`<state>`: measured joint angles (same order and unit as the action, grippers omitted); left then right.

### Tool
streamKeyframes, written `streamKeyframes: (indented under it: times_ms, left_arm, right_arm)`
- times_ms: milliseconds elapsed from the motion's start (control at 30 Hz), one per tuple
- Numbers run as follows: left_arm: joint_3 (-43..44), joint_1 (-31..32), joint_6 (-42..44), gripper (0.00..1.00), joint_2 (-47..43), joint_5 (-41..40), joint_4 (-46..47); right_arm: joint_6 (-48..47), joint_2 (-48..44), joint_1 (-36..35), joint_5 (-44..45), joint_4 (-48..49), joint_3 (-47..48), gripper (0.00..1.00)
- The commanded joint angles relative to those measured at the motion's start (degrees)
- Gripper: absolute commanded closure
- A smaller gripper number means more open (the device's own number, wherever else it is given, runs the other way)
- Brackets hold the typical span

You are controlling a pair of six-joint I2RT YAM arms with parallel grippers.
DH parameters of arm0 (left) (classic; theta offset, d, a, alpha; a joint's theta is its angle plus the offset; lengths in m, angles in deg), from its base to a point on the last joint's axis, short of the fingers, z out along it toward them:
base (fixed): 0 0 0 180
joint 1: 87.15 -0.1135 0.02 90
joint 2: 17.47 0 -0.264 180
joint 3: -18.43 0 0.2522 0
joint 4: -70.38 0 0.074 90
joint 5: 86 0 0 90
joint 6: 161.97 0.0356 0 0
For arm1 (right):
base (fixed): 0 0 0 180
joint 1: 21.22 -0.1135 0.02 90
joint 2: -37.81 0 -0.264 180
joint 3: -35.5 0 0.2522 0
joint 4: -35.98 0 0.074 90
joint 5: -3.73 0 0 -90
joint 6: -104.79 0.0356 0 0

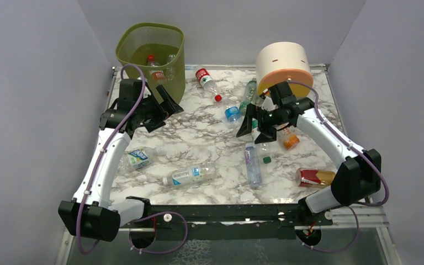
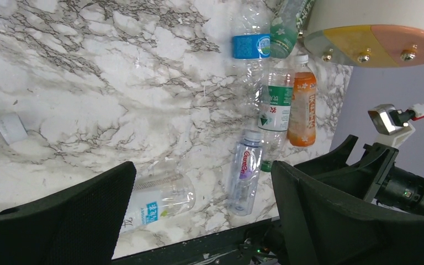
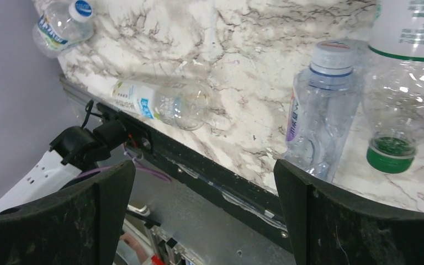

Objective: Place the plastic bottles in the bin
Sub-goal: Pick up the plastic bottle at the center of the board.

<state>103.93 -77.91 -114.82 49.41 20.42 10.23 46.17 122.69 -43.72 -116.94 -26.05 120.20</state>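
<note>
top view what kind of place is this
Probably a lab test cell: plain grey walls box in a marble-patterned table, two robot arms are bolted to a rail at its near edge, and plastic bottles lie scattered near a mesh bin.

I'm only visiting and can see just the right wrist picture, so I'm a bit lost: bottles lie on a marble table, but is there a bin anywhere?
Observer: Yes, an olive-green mesh bin stands at the far left corner of the table.
Operator: Is anything in it?
Observer: At least one bottle with a red cap lies inside.
Operator: Is the other arm carrying something?
Observer: No, the left fingers are spread open with nothing between them.
</note>
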Motion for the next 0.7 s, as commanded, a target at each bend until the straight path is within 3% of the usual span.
streamKeyframes:
  times_ms: [0, 267, 667]
  left_arm:
    - [1.8, 0.3, 2.0, 0.01, 1.8, 1.2, 2.3]
    - [1.5, 1.2, 3.4, 0.01, 3.3, -0.2, 2.3]
    - [0.3, 3.1, 3.8, 0.01, 4.2, -2.9, 2.4]
  right_arm:
    - [-0.9, 1.2, -0.3, 8.3, -4.7, 3.6, 0.0]
    - [-2.6, 3.8, -0.3, 15.6, -9.2, 6.8, 0.0]
    - [-5.7, 5.4, -2.9, 16.4, -8.9, 2.7, 0.08]
